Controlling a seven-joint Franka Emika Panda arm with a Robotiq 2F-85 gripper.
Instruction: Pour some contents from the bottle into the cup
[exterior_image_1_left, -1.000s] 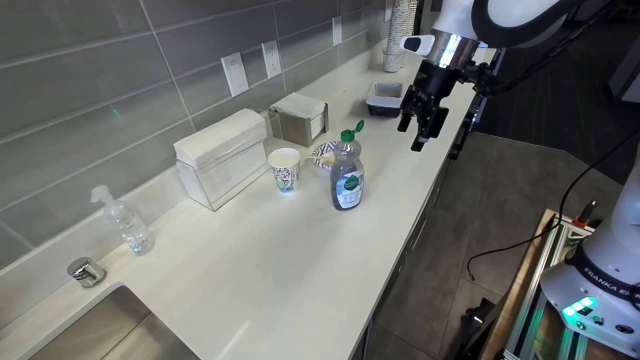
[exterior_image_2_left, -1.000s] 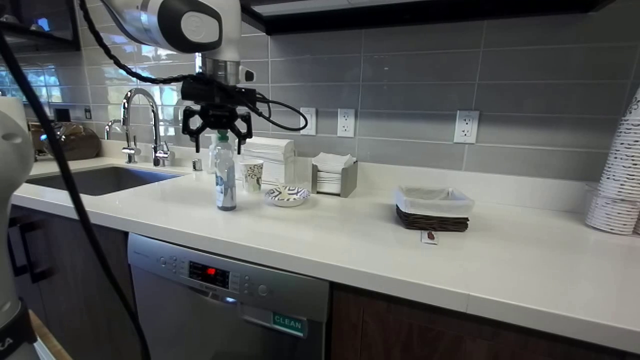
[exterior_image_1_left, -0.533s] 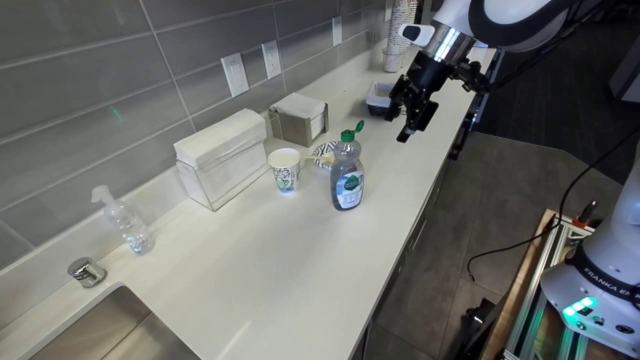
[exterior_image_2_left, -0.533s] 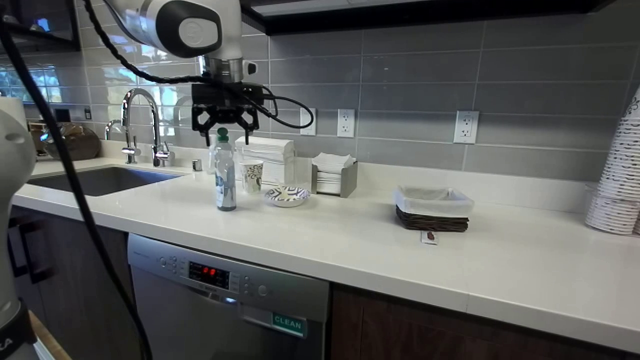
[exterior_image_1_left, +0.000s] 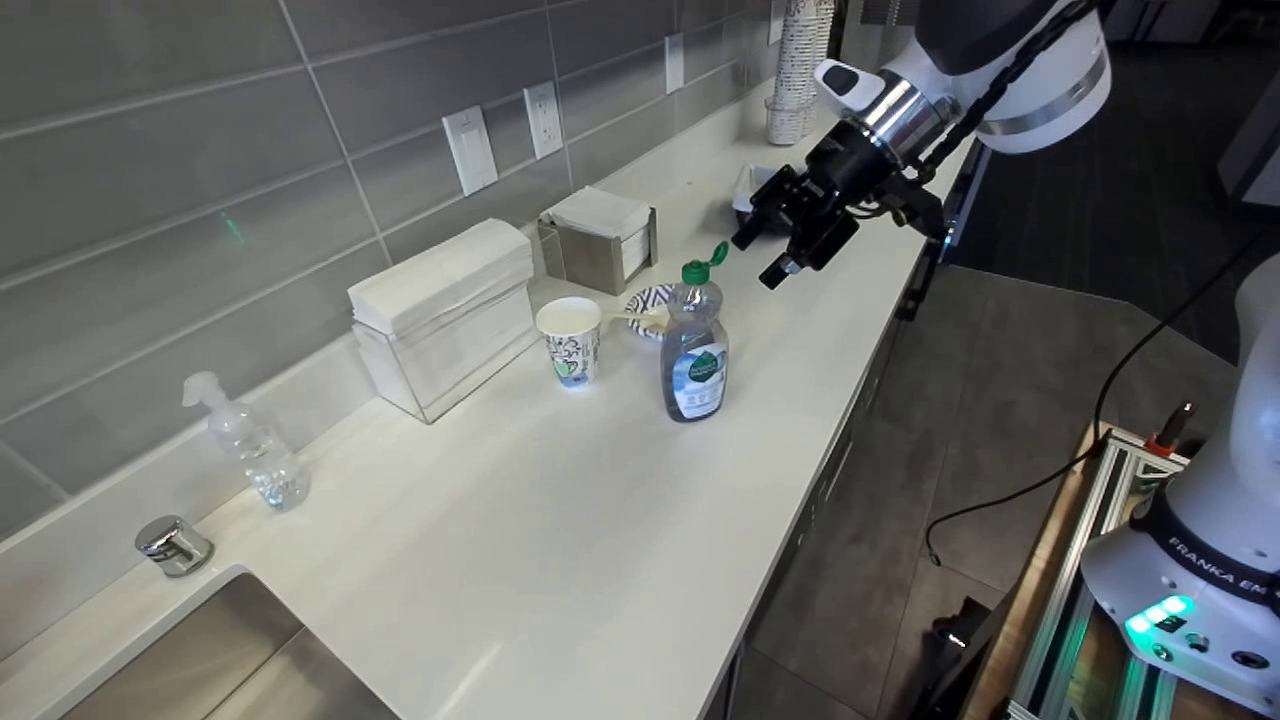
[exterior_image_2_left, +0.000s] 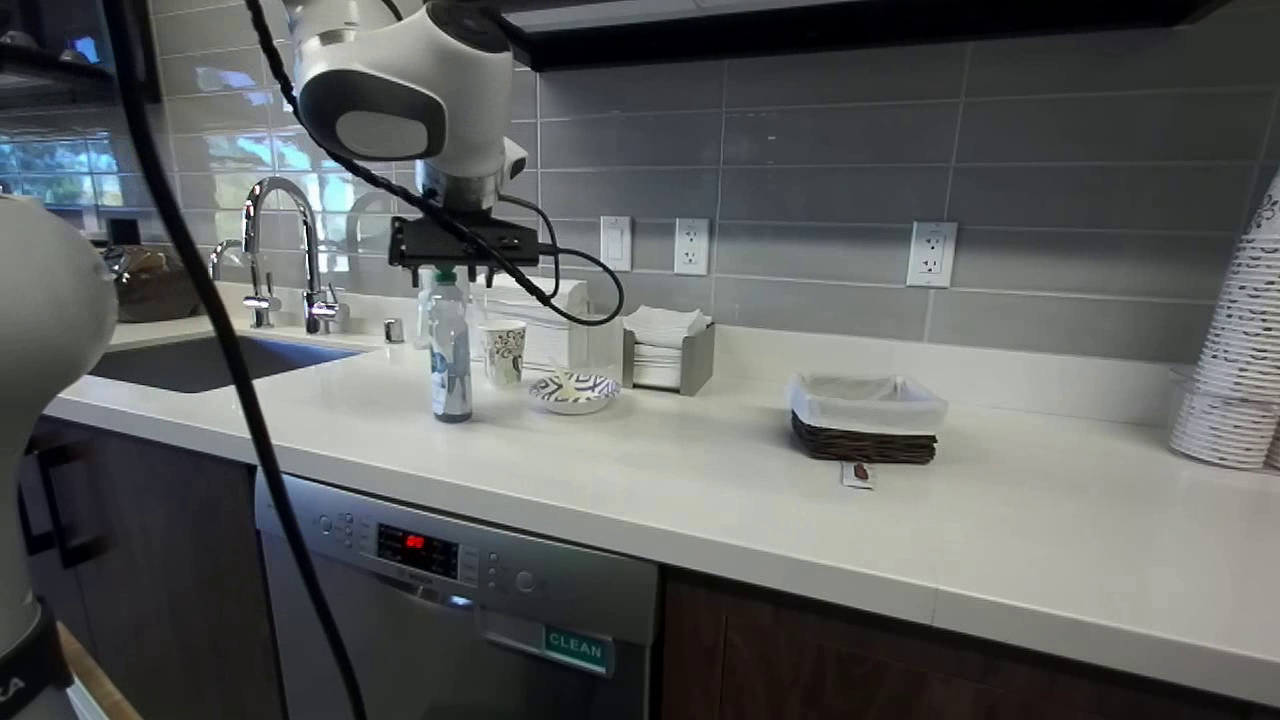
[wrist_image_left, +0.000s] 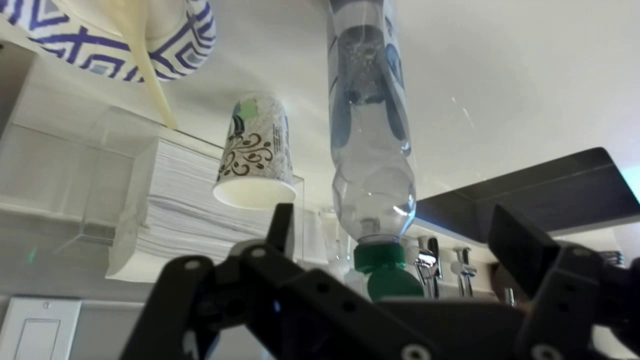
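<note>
The bottle (exterior_image_1_left: 695, 350) stands upright on the counter, clear with a blue label, its green flip cap raised open. It also shows in an exterior view (exterior_image_2_left: 451, 360) and in the upside-down wrist view (wrist_image_left: 372, 165). The cup (exterior_image_1_left: 570, 340) stands upright beside it, white with a printed pattern; it also shows in an exterior view (exterior_image_2_left: 503, 352) and the wrist view (wrist_image_left: 256, 150). My gripper (exterior_image_1_left: 757, 259) is open and empty, tilted, near cap height and apart from the bottle. In the wrist view, the bottle's neck appears between the spread fingers (wrist_image_left: 392, 220).
A patterned paper plate (exterior_image_2_left: 575, 392) with a pale utensil sits behind the bottle, near the cup. Napkin holders (exterior_image_1_left: 450, 320) (exterior_image_1_left: 600, 240) line the wall. A lined basket (exterior_image_2_left: 867, 415), a clear pump bottle (exterior_image_1_left: 258, 450) and a sink (exterior_image_1_left: 225, 650) are also on the counter.
My gripper has moved toward the bottle, and has tilted from pointing down to a more level slant. The bottle and cup have not moved. The fingers stay open.
</note>
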